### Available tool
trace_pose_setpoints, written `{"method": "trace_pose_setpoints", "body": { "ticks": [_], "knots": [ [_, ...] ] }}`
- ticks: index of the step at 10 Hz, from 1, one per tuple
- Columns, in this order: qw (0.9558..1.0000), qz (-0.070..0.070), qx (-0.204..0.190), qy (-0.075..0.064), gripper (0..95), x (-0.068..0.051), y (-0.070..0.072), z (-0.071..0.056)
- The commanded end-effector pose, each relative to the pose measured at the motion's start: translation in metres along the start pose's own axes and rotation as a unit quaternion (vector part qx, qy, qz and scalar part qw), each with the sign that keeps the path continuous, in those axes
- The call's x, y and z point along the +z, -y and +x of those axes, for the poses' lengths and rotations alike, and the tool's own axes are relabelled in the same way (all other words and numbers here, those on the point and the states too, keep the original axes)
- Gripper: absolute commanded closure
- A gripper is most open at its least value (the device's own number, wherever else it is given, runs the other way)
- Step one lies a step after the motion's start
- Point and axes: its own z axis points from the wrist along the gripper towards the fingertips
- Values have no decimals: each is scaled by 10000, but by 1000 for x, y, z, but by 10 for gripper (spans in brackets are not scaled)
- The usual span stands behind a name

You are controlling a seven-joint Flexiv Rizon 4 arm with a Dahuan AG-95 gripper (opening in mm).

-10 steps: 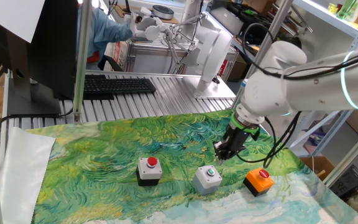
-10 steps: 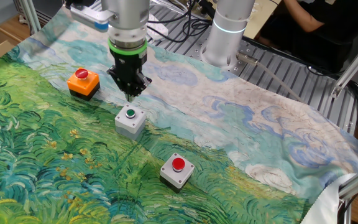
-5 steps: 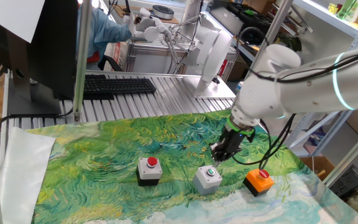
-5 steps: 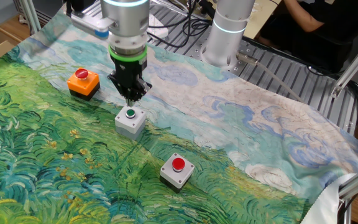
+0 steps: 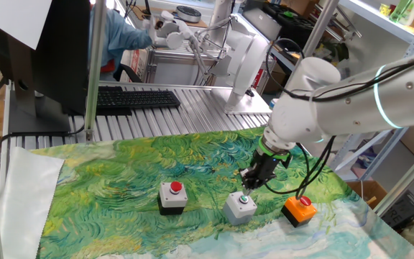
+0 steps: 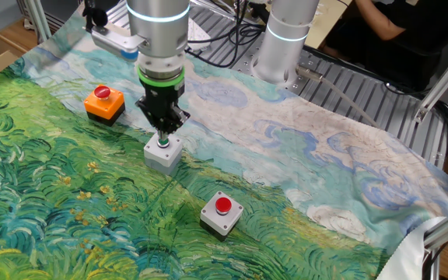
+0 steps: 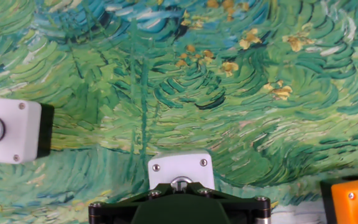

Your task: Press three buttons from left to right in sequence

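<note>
Green button (image 6: 162, 141) now sits right under the closed gripper (image 6: 162, 137), which has dropped onto it — middle press underway, orange box (image 6: 104, 103) next.

I read this as a robotics lab: aluminium-frame table (image 5: 192, 97) with slatted top, keyboard (image 5: 135, 98) beside a monitor (image 5: 45, 50), loose cables (image 6: 224, 31), shelving (image 5: 408, 29), a painting-print cloth (image 5: 121, 180) as work surface.
</note>
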Motion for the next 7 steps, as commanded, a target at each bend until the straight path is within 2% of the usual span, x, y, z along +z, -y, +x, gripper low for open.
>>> {"method": "trace_pose_setpoints", "body": {
  "ticks": [1,3,5,7],
  "knots": [
    [10000,8,-8,12,950,9,8,2],
    [10000,-1,52,15,950,9,8,4],
    [9999,-68,114,-19,950,-7,9,10],
    [9999,-64,113,-25,950,-14,9,13]
  ]
}}
